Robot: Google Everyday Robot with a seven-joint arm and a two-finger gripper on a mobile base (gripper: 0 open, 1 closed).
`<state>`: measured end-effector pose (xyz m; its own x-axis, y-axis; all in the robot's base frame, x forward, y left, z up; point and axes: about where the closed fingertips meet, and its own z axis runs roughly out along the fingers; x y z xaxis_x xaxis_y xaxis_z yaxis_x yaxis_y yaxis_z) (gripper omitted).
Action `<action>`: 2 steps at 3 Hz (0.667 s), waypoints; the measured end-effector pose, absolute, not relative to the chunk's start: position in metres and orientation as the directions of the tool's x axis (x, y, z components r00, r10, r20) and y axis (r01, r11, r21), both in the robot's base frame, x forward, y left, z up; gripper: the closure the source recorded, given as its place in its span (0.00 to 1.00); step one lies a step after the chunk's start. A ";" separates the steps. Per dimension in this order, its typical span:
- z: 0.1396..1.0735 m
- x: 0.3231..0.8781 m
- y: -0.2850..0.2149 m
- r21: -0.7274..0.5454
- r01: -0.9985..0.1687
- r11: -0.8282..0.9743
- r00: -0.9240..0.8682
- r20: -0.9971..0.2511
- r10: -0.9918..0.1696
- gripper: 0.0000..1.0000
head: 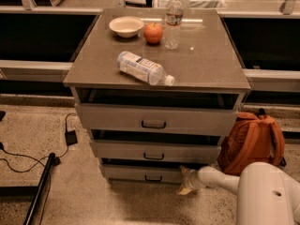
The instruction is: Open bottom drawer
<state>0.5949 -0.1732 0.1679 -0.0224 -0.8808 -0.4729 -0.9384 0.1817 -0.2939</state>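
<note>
The bottom drawer (140, 173) is the lowest and narrowest of three grey drawer fronts, with a small dark pull handle (153, 178) at its centre. It stands a little out, with a dark gap above it. My gripper (184, 182) is low at the drawer front's right end, to the right of the handle, on a white arm (220, 179) that comes in from the lower right. The middle drawer (154, 151) and the widest top drawer (157, 119) also stand slightly out.
On the cabinet top (206, 60) are a lying water bottle (143, 68), an upright bottle (173, 20), an apple (153, 32) and a white bowl (126, 26). An orange backpack (253, 142) stands right of the cabinet. Cables and a black pole (40, 189) lie at left.
</note>
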 end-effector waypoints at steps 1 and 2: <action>0.176 0.579 -0.169 -0.311 -0.937 0.160 0.000 -0.457 -0.889 0.26; 0.177 0.547 -0.167 -0.302 -0.943 0.136 0.012 -0.442 -0.897 0.26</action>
